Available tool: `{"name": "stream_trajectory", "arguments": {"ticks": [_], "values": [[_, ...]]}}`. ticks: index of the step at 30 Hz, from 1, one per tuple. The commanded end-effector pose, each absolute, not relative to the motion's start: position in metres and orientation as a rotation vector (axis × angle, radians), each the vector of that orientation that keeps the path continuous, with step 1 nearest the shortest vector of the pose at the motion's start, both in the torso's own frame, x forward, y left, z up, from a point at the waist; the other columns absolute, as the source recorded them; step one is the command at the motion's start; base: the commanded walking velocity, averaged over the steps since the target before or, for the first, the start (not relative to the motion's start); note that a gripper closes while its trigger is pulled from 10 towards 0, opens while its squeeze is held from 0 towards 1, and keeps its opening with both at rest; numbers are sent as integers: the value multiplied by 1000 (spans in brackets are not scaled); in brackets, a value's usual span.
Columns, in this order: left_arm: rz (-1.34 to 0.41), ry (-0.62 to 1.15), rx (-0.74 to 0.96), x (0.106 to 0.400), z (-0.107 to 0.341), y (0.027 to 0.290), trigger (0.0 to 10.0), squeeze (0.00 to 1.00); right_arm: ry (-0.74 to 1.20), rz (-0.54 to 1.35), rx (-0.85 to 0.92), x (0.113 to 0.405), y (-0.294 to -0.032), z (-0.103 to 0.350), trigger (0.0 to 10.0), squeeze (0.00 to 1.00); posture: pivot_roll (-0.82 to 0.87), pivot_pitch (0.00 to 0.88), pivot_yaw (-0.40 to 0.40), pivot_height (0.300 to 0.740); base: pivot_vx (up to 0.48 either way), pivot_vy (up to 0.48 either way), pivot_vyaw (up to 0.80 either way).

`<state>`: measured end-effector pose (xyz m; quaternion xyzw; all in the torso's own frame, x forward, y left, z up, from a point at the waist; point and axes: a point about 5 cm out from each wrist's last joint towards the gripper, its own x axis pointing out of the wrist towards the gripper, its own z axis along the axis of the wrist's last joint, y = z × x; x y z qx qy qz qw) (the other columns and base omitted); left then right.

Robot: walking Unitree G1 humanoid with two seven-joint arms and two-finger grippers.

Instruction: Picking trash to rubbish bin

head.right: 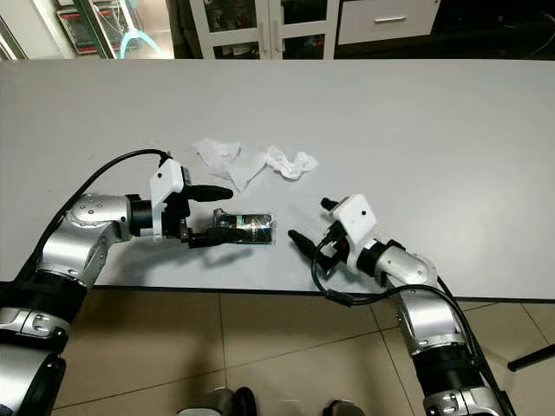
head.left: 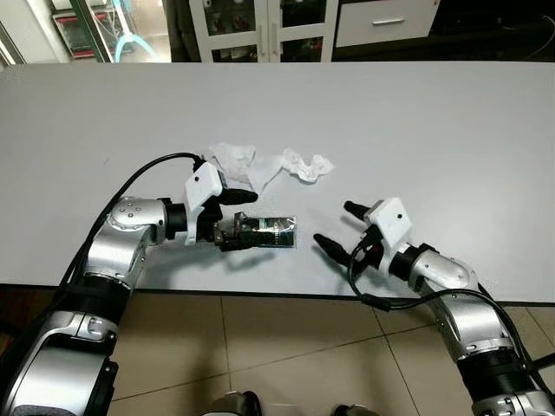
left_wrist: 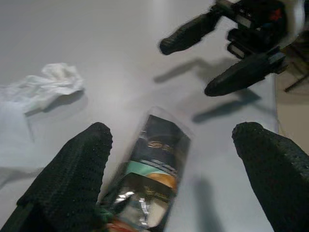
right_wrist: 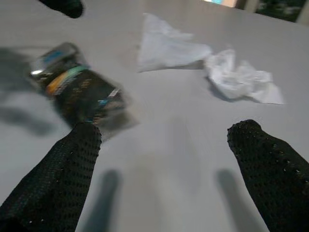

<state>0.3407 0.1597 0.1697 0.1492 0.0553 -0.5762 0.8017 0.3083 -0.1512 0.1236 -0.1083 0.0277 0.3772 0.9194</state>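
LEFT CLAW (head.left: pixel 238 220): fingers spread wide, straddling the near end of the dark snack wrapper (head.left: pixel 270 231), judged set up for a pinch | WRAPPER: flat on grey bench (head.left: pixel 416 121) near front edge, long axis across the bench, far end toward right claw (head.left: pixel 340 229) | RIGHT CLAW: wide, empty, just beside | TISSUES (head.left: pixel 260 165): crumpled, behind wrapper

wrapper (head.left: pixel 270 231) on table (head.left: pixel 451 130) between end effectors | tissues (head.left: pixel 260 165) behind wrapper | cabinet (head.left: pixel 260 30) beyond table
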Motion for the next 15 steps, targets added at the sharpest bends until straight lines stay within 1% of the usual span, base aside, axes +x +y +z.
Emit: {"name": "stream_trajectory", "arguments": {"ticks": [1, 3, 6, 8, 15], "values": [[-1307, 117, 355, 337, 172, 157, 10000, 0, 58, 807, -223, 306, -151, 126, 10000, 0, -61, 91, 75, 740, 0, 0, 0], [-1310, 116, 356, 337, 172, 156, 10000, 0, 58, 814, -224, 306, -151, 126, 10000, 0, -62, 90, 75, 740, 0, 0, 0], [-1345, 131, 408, 332, 163, 145, 10000, 0, 56, 859, -232, 304, -147, 128, 10000, 0, -64, 80, 73, 740, 0, 0, 0], [-1353, 135, 419, 331, 162, 144, 10000, 0, 55, 860, -232, 304, -147, 129, 10000, 0, -64, 80, 73, 740, 0, 0, 0], [-1334, 127, 500, 333, 152, 135, 10000, 0, 53, 868, -231, 304, -146, 129, 10000, 0, -68, 72, 70, 740, 0, 0, 0]]}}
